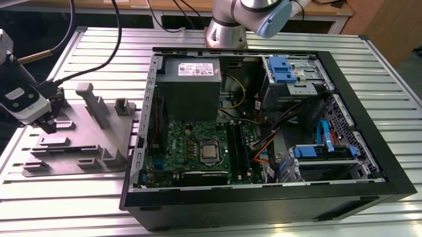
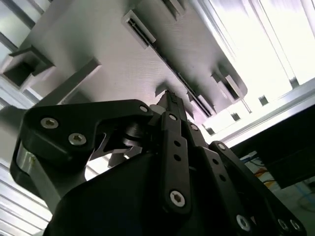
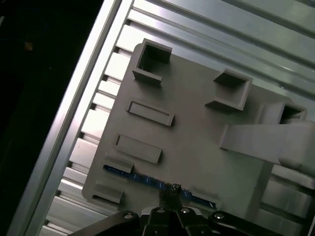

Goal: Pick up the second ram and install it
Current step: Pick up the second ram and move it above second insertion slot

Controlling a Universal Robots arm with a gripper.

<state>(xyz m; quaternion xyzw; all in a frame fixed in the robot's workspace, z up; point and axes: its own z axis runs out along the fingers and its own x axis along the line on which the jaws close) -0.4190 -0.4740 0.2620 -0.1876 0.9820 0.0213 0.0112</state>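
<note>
— The second ram [image 3: 138, 177], where is it?
— It stands on edge in a long slot of the grey holder tray [image 3: 197, 142], near the tray's rim. The first wrist view shows it as a thin blue-green strip, with the gripper [image 3: 170, 189] right over its middle.
— Clamped on it?
— No, the gripper is closed on nothing (in the second wrist view its own black body stands in front of the tray [image 2: 98, 39]).
— And around the tray?
— In the exterior view the gripper [image 1: 49, 129] hangs over the tray's [image 1: 99, 150] end toward the exterior view's left, with the upright posts [image 1: 89, 98] nearby. The tray lies on a slatted table [image 1: 66, 197]. Just beside the tray, toward the exterior view's right, is the open computer case [image 1: 264, 210]. It holds a green motherboard [image 1: 191, 143], a grey power supply [image 1: 191, 79] and blue-handled drive bays [image 1: 280, 69].
</note>
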